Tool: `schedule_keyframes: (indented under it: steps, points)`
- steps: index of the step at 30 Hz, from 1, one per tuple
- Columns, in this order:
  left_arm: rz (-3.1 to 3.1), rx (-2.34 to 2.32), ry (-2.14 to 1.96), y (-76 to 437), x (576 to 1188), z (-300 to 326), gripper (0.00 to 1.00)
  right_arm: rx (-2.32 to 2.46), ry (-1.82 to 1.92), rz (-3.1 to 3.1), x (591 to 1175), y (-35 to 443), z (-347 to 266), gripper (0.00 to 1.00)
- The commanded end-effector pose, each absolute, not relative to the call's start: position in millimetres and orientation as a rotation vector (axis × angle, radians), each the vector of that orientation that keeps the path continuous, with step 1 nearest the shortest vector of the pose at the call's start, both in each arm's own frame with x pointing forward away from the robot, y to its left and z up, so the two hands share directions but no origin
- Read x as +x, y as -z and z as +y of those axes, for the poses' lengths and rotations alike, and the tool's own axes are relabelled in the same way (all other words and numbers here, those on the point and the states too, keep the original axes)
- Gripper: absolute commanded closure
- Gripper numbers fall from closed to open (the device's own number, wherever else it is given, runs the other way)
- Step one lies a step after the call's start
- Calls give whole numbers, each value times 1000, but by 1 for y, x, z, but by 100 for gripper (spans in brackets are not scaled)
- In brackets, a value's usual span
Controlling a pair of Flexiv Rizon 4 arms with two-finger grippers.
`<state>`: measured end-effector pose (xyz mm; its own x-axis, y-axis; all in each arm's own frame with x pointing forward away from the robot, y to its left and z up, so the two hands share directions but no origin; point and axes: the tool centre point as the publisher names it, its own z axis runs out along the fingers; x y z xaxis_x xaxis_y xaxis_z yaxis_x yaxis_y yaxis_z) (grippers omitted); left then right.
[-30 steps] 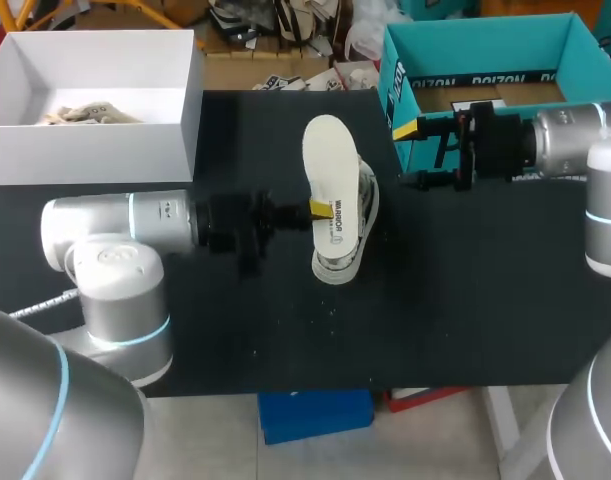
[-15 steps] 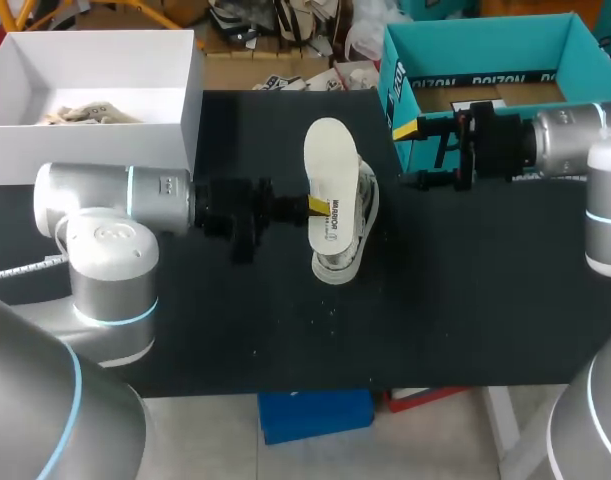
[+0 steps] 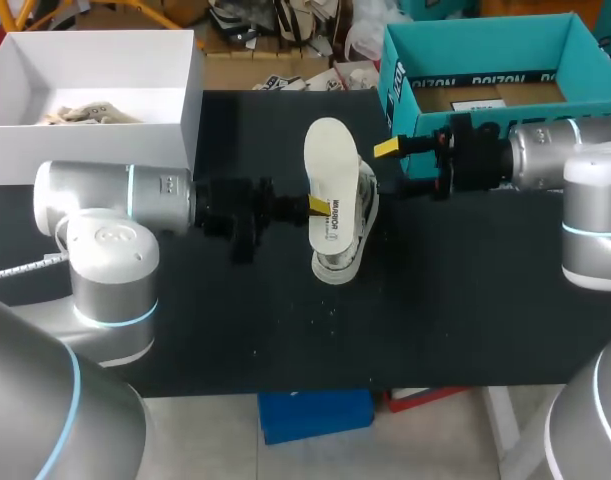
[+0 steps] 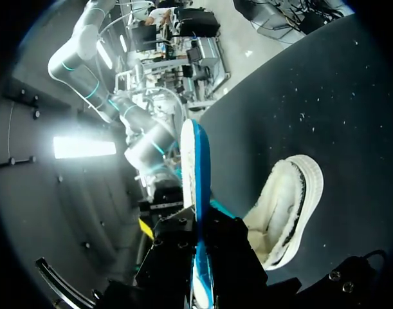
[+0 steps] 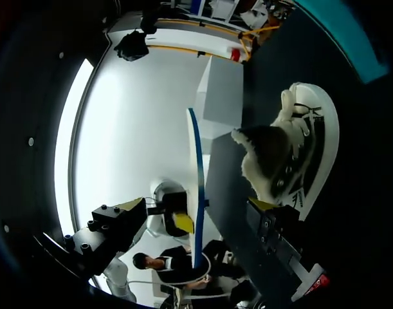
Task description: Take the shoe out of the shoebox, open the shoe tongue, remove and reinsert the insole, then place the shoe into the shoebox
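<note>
Clamping insole (image 3: 327, 150) in left tool (image 3: 320, 207), beside shoe (image 3: 358, 215); right tool (image 3: 393, 168) open nearby

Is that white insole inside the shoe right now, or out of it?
Out. The left jaws clamp the insole, apart from the shoe lying on the table.

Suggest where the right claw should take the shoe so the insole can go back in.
Probably the shoe's side wall beside the fleece-lined opening, coming in from the right arm's side. That flank faces the open right claw and is bare, and it looks thin enough to pinch with one finger inside and one outside. The left claw holds the insole over the other side, blocking it.
</note>
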<state>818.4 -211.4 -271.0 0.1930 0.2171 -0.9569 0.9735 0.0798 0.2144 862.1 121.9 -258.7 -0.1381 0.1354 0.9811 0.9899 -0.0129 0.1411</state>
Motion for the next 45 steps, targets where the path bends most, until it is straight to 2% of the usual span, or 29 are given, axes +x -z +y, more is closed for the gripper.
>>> schedule_keyframes:
  steps: [1,2,4,6,8,12,13,14,22,25,28,31,32,33,45]
  points:
    - [1250,1375,870,270,818,-211,100,-1230,1240,-1425,869,266,139,0]
    - [1250,1375,870,270,818,-211,100,-1224,1239,-1427,869,267,142,0]
    - [1250,1375,870,270,818,-211,100,-1215,1230,-1446,868,266,148,17]
    - [1250,1375,870,270,818,-211,100,-1211,1228,-1449,867,266,153,26]
    - [1250,1375,870,270,818,-211,100,-1206,1226,-1452,867,266,158,42]
    - [1250,1375,870,270,818,-211,100,-1197,1221,-1457,865,265,166,42]
    - [1250,1375,870,270,818,-211,100,-1195,1219,-1459,865,265,167,44]
    - [1250,1375,870,270,818,-211,100,-1194,1218,-1461,865,265,168,50]
    - [1250,1375,870,270,818,-211,100,-1199,1194,-1457,863,270,173,58]
    - [1250,1375,870,270,818,-211,100,-1202,1190,-1451,862,272,175,73]
    - [1250,1375,870,270,818,-211,100,-1193,1160,-1448,862,273,178,100]
    - [1250,1375,870,270,818,-211,100,-1195,1147,-1451,862,274,179,100]
    - [1250,1375,870,270,818,-211,75,-1195,1147,-1451,862,274,179,100]
    - [1250,1375,870,270,818,-211,0,-1195,1147,-1451,862,274,179,100]
    - [1897,1652,86,238,795,-154,0,-1195,1147,-1451,862,274,179,100]
